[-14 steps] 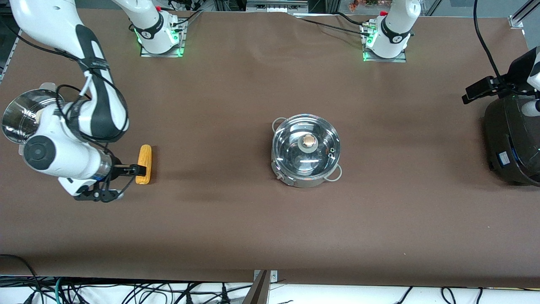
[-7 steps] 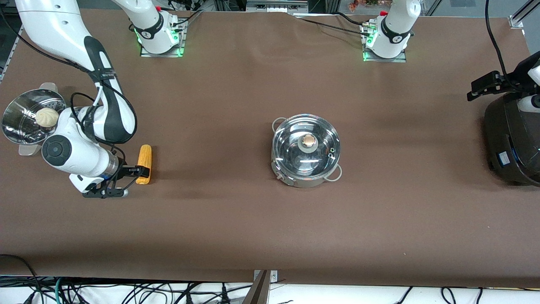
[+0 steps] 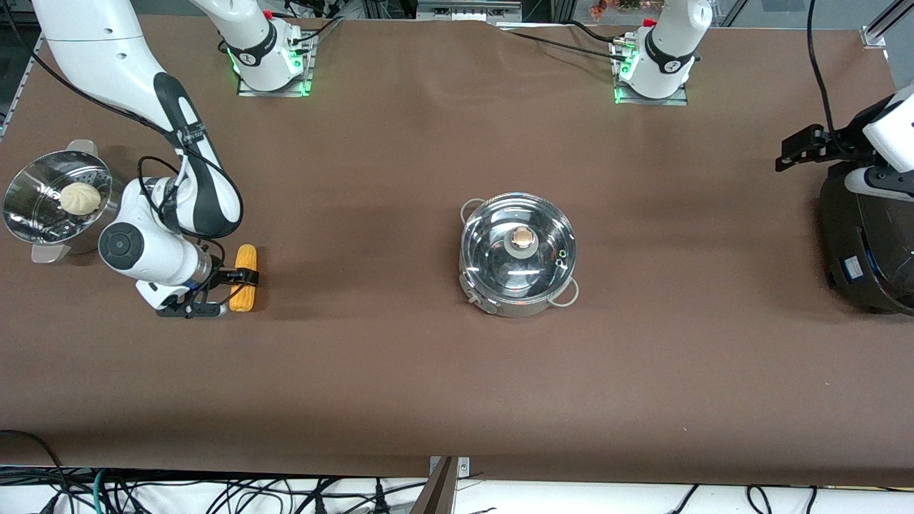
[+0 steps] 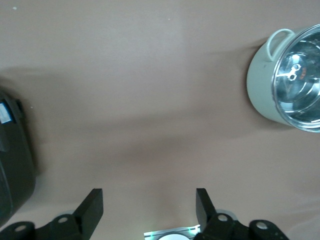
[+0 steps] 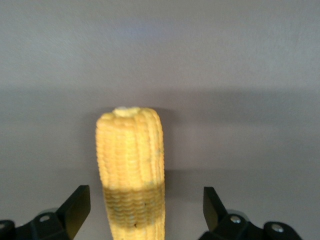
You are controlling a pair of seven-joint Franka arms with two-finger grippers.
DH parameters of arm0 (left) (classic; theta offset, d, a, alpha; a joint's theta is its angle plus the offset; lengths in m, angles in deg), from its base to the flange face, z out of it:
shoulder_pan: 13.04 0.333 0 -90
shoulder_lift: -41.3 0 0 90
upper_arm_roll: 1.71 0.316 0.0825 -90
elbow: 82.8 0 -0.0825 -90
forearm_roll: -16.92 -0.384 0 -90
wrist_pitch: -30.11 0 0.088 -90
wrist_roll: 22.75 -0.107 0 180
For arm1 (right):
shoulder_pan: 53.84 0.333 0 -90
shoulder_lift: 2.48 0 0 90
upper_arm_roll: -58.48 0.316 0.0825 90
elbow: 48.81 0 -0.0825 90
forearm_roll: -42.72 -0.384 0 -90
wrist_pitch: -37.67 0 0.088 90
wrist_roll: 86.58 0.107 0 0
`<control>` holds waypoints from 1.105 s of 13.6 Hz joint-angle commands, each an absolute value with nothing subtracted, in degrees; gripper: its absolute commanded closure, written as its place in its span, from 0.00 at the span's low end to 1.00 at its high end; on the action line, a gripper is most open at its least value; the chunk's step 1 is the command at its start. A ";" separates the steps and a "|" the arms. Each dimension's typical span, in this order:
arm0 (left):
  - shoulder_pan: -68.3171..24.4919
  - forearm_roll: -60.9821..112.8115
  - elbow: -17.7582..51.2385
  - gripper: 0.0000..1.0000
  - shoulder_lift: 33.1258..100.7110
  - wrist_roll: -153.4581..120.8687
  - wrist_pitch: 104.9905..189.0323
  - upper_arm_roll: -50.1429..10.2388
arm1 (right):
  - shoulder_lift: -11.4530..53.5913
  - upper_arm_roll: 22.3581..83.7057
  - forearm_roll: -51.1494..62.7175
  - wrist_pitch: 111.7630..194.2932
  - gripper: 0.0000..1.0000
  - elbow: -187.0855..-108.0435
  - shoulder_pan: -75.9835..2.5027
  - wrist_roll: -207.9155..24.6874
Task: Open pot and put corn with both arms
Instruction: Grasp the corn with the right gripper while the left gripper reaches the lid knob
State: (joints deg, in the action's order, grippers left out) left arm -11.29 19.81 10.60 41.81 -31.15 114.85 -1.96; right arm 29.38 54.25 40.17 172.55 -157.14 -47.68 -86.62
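The corn (image 3: 246,255) lies on the brown table near the right arm's end. My right gripper (image 3: 245,277) is low over it, open, with one finger on each side of the cob and a gap at both. The right wrist view shows the corn (image 5: 131,160) between the open fingers (image 5: 77,205). The steel pot (image 3: 518,253) stands mid-table with its glass lid and beige knob (image 3: 523,235) on; it also shows in the left wrist view (image 4: 290,80). My left gripper (image 3: 792,150) is open and empty, up beside the black cooker.
A steel steamer basket (image 3: 28,214) holding a white bun (image 3: 78,198) stands at the right arm's end, beside the right arm's wrist. The large black cooker (image 3: 867,243) stands at the left arm's end of the table.
My right gripper has come down over the corn, so its open fingers now straddle the cob. My left gripper has shifted slightly by the cooker.
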 commanded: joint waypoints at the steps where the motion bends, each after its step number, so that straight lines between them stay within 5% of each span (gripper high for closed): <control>1: -12.42 20.79 11.69 0.02 41.73 -22.35 115.89 -6.79 | 27.05 54.26 39.38 174.07 0.00 -160.42 -47.86 -87.55; 15: -25.86 22.99 16.52 0.00 52.45 14.32 136.88 -20.35 | 26.43 54.79 39.29 174.25 0.00 -162.10 -47.86 -87.20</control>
